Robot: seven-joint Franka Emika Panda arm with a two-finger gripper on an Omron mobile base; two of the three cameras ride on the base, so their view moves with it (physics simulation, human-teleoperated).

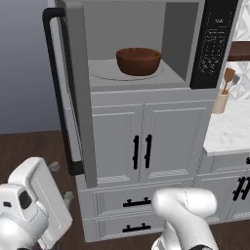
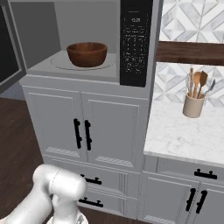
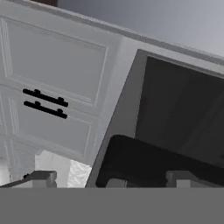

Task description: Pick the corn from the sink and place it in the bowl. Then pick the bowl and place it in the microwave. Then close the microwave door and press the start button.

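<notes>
In the hand view, the wide-open pincer (image 3: 109,180) faces the microwave door (image 3: 175,113); base views show the bowl (image 1: 138,60).

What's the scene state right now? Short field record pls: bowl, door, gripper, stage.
bowl: bowl sits inside the microwave on its floor plate
corn: cannot tell, bowl's inside is hidden by its wall
microwave door: microwave door swung open to the left, black bar handle on its outer edge
gripper: gripper open, holding nothing, close to the door's dark glass in the hand view
control panel: control panel on the microwave's right
stage: door not yet closed
</notes>
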